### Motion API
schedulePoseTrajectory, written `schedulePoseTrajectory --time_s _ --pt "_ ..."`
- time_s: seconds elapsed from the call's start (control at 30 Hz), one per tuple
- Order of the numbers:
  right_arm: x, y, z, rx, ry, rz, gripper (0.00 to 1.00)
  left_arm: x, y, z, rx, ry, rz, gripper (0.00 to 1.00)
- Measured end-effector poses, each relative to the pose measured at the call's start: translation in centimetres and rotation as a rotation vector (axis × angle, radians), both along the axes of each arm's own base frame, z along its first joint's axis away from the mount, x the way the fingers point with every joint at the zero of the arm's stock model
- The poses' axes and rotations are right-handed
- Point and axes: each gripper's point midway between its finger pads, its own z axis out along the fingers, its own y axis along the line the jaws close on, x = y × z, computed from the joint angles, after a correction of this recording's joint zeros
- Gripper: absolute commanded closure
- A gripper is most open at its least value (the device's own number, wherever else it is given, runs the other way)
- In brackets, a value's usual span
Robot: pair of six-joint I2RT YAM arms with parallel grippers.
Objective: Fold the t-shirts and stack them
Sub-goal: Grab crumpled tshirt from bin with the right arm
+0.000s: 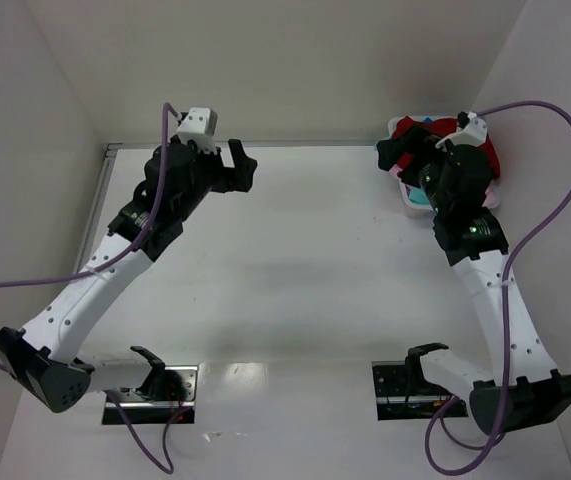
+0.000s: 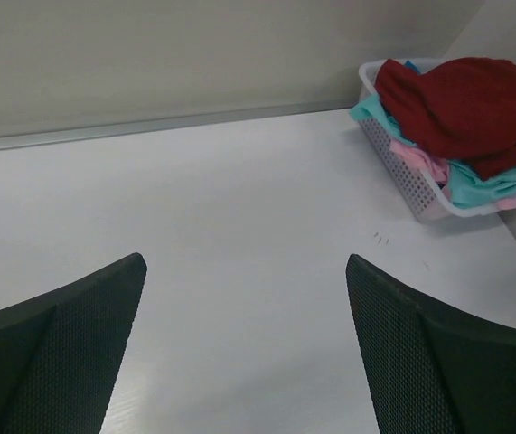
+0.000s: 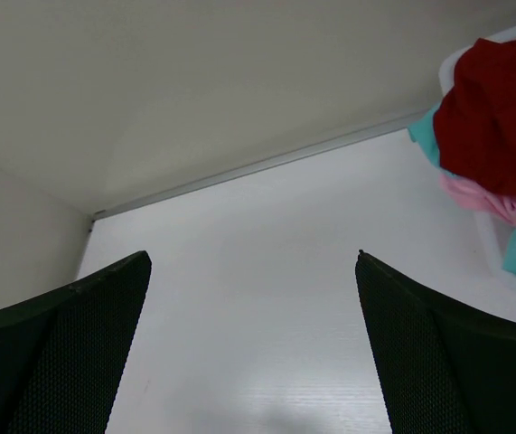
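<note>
**Shirts Heaped in the Basket, Both Jaws Spread Wide**

The t-shirts all sit in one heap inside a pale laundry basket (image 2: 393,158). The basket has little slots in its side. It stands in the far right corner of the white table (image 2: 221,208), close to the wall.

The big dark red t-shirt (image 2: 465,104) lies on top of the heap, all bunched up. A teal t-shirt (image 2: 488,181) and a pink t-shirt (image 2: 425,163) peek out from under it. They hang over the rim of the basket.

The left arm (image 1: 115,255) reaches toward the far left side of the table. The left jaws are spread wide with nothing between them. They hang over bare table, well apart from the basket.

The right arm (image 1: 500,290) reaches toward the basket. The right jaws are spread wide too and hold nothing. They are just beside the basket, on its left side.
</note>
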Motion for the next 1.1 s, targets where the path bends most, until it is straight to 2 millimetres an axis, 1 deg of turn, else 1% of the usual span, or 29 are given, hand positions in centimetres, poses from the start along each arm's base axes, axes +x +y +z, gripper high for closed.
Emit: schedulePoseTrajectory --time_s 0.1,0.13,0.2,0.3,0.4,0.47,0.53,0.63,0.73,0.8,0.9,0.97,1.03,1.1 --pt "0.9 -0.4 -1.6 -0.026 0.047 -0.021 0.01 0.8 0.6 -0.3 -0.036 -0.004 -0.041 0.01" --pt "1.2 -0.5 -2.1 -0.032 0.064 -0.029 0.01 1.2 1.1 -0.6 -0.054 0.005 -0.047 0.01" --pt "1.8 -0.8 -2.9 -0.043 0.104 -0.044 0.01 2.2 2.8 -1.1 -0.09 0.028 -0.038 0.01" --pt "3.6 -1.6 -2.6 -0.059 0.136 -0.079 0.01 3.7 4.9 -2.0 -0.112 0.056 -0.011 0.01" --pt "6.4 -2.8 -1.6 -0.077 0.138 -0.131 0.01 4.2 4.7 -3.1 -0.106 0.085 -0.021 0.01" --pt "8.3 -3.5 -1.6 -0.089 0.15 -0.164 0.01 4.2 4.7 -4.0 -0.091 0.1 -0.024 0.01" --pt "9.9 -4.2 -2.2 -0.1 0.172 -0.19 0.01 4.2 4.7 -4.7 -0.079 0.111 -0.022 0.01" --pt "12.5 -6.1 -3.4 -0.106 0.209 -0.235 0.01 4.0 5.2 -5.9 -0.074 0.129 -0.011 0.01" --pt "15.1 -8.8 -5.2 -0.11 0.258 -0.299 0.01 3.5 5.4 -7.5 -0.069 0.16 -0.007 0.01" --pt "16.4 -10.6 -6.8 -0.115 0.299 -0.344 0.01 3.3 5.6 -8.3 -0.066 0.172 -0.003 0.01" --pt "17.2 -13.3 -9.9 -0.129 0.379 -0.411 0.01 3.1 5.8 -9.0 -0.067 0.187 -0.005 0.01" --pt "16.9 -14.9 -11.7 -0.133 0.431 -0.448 0.01 3.0 5.9 -9.3 -0.066 0.191 -0.007 0.01" --pt "16.4 -16.4 -12.9 -0.132 0.463 -0.485 0.01 3.0 5.9 -9.3 -0.065 0.192 -0.01 0.01" --pt "15.8 -17.6 -13.7 -0.127 0.482 -0.517 0.01 3.0 5.9 -9.3 -0.065 0.191 -0.011 0.01"
